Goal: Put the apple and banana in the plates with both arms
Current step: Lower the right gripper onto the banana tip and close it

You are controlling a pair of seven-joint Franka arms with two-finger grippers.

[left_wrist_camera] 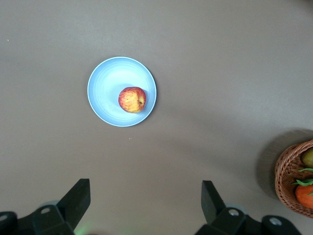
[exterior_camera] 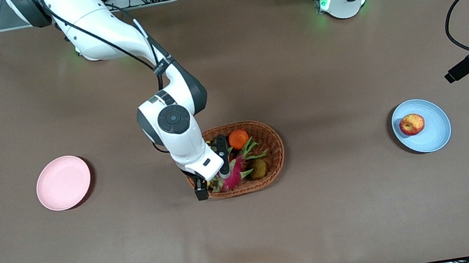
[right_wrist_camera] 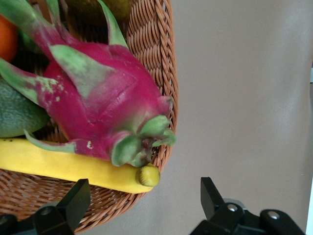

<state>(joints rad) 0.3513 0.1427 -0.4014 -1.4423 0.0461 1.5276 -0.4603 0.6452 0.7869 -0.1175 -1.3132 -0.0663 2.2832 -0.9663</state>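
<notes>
- Brown desk [exterior_camera: 252, 241]: apple [exterior_camera: 411, 124] sits on blue plate [exterior_camera: 440, 136].
- Left hand [left_wrist_camera: 146, 205] released, high above it.
- Right hand [right_wrist_camera: 142, 205] released over basket [exterior_camera: 271, 140]; banana [right_wrist_camera: 63, 164] untaken, pink plate [exterior_camera: 63, 182] at nine o'clock.

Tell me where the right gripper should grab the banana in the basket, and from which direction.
Grip the banana on its bare stretch near the stem tip, coming straight down with the open right gripper. It lies flat along the wicker basket wall, and the dragon fruit leans over only its upper edge.
</notes>
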